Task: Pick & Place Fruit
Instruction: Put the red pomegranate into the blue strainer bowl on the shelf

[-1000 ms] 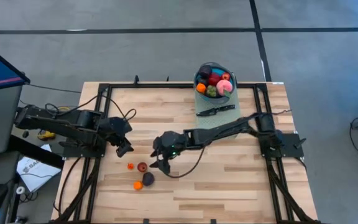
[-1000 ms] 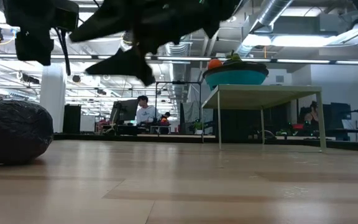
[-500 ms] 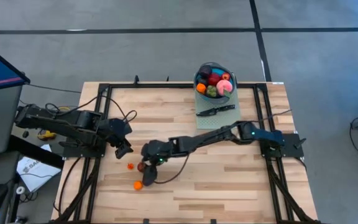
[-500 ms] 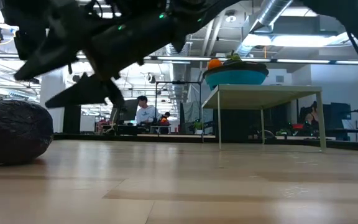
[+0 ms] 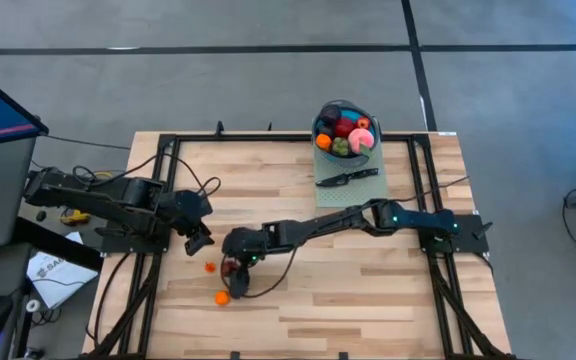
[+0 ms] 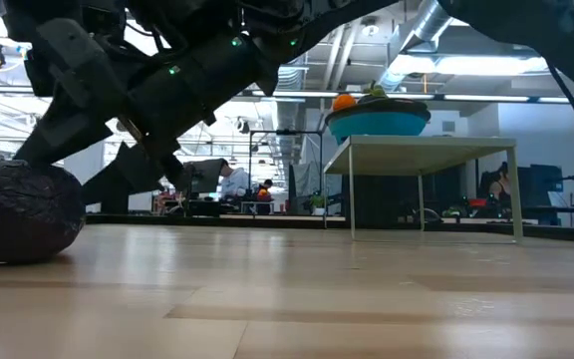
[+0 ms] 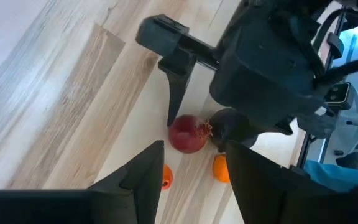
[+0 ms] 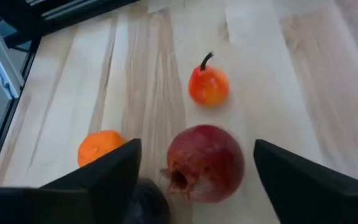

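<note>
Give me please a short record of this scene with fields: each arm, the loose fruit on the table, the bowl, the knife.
right gripper: over the table's left front, fingers open around the red pomegranate
left gripper: waiting at the left side, fingers open
loose fruit: pomegranate, dark purple fruit beside it, two small orange pieces
bowl: at the far edge, full of fruit
knife: black, just in front of the bowl

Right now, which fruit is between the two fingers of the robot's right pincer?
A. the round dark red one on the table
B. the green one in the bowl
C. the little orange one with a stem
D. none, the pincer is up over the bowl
A: in the right wrist view, the open right pincer has one finger on either side of the round dark red fruit on the table.
</note>
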You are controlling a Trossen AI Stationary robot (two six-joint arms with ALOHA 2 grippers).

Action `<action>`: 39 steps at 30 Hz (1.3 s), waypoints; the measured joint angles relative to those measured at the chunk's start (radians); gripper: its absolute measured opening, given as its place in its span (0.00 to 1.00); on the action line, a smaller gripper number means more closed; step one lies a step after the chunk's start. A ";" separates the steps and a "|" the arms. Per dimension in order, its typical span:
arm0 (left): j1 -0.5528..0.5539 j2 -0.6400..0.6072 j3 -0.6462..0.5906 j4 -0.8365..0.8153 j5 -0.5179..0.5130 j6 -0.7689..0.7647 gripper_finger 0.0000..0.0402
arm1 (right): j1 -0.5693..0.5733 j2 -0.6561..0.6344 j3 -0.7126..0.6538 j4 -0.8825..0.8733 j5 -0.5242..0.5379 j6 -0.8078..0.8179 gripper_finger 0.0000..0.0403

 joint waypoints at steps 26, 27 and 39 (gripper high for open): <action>0.000 0.000 0.000 0.005 0.001 0.000 0.42 | 0.025 0.045 0.000 0.028 0.132 -0.261 0.77; 0.000 0.000 0.000 0.005 0.001 0.000 0.42 | 0.027 0.052 -0.001 0.027 0.129 -0.261 0.76; 0.000 0.000 0.000 0.006 0.001 -0.001 0.42 | 0.039 0.047 -0.010 0.062 0.154 -0.290 0.63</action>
